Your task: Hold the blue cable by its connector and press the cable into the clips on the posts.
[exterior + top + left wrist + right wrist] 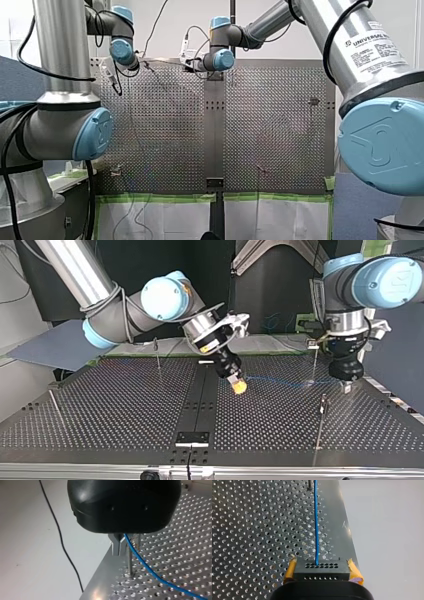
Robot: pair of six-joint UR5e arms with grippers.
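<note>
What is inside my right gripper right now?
The right gripper clamps a black connector between yellow pads; the blue cable runs out ahead over the table. The connector's back end is hidden by the gripper body.

Straight blue cable (316,530), black connector (322,571)

The top view was dim behind, with a dark background; light from above laid pale glints along the near edge of the table (125,405). In the left wrist view a strong glare sat on the table's edge. In the right wrist view the holes sparkled, and the blue cable (316,525) stood out clearly.
</note>
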